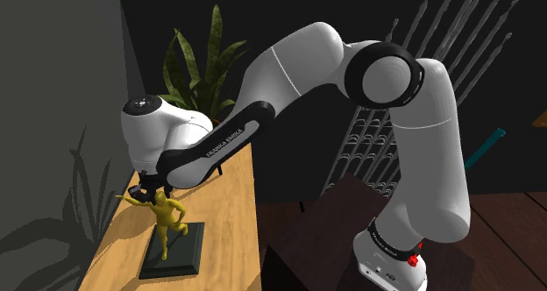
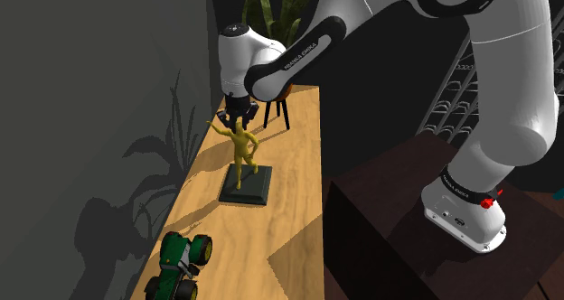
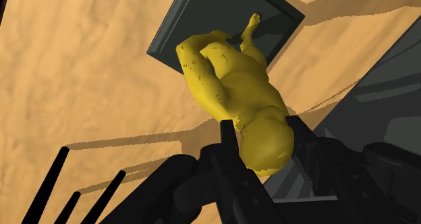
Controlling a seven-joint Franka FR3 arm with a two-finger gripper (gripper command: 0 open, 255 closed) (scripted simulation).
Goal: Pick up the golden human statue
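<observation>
Jaws: I have them closed on the head of the statue (image 3: 236, 88). In the wrist view one black finger (image 3: 228, 140) presses each side of the head.
Statue: a golden human figure that stands upright on its base (image 2: 246, 188), a dark flat square plinth. One arm is raised to the side, and one leg is bent.
Where it stands: in the shoulder view the statue (image 1: 166, 215) and its base (image 1: 180, 254) are on the wooden tabletop (image 1: 223, 219), near the grey wall (image 1: 53, 88). The base (image 3: 195, 20) lies flat on the wood.
My arm: the white arm (image 1: 298, 61) reaches from the stand at the shoulder view's lower right, up and over to the left. My wrist hangs directly above the figure.
From the second exterior view: the statue (image 2: 241, 149) stands about midway along the tabletop (image 2: 289, 172), with my hand on top of it.
Toy: a green tractor (image 2: 181, 264) with black wheels sits at the near end of the tabletop, well apart from the base.
Plant: a leafy green plant (image 1: 197, 66) rises at the far end of the tabletop, behind my wrist.
Rack: a grey wire rack (image 1: 368, 140) stands behind my arm, off the tabletop.
Stand: a dark brown box (image 2: 380, 217) carries my arm, beside the tabletop's long edge.
</observation>
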